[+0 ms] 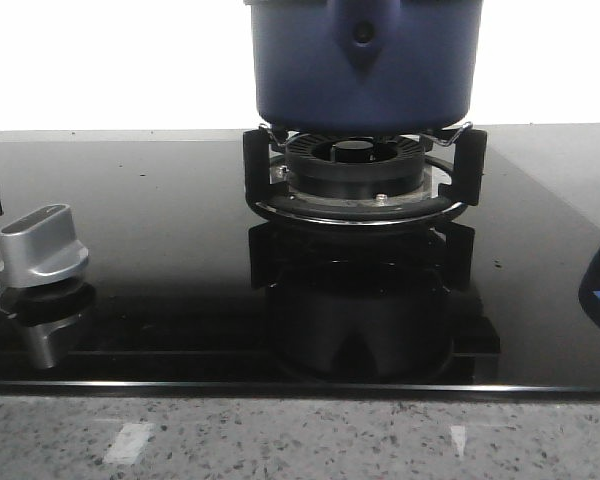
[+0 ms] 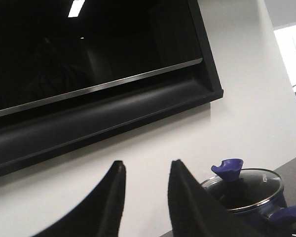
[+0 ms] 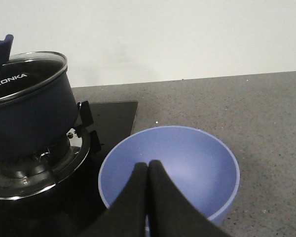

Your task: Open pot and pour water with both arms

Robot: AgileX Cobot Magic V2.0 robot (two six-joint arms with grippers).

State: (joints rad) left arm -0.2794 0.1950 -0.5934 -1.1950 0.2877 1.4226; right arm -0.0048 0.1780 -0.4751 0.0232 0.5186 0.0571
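Note:
The dark navy pot [image 1: 363, 65] sits on the black burner grate [image 1: 360, 175] of the glass cooktop; its top is cut off in the front view. Its glass lid [image 2: 242, 190] with a blue knob [image 2: 228, 169] is on, also seen as the pot [image 3: 27, 113] in the right wrist view. My left gripper [image 2: 147, 170] is open, empty, raised and aimed at the wall, left of the pot. My right gripper [image 3: 148, 167] is shut on nothing, hovering over an empty blue bowl [image 3: 187, 163] to the right of the stove. Neither gripper shows in the front view.
A silver stove knob [image 1: 42, 245] stands at the cooktop's left. A black range hood [image 2: 89, 84] hangs on the white wall above. The grey speckled counter [image 3: 246, 113] lies around the bowl and along the front edge [image 1: 300, 440].

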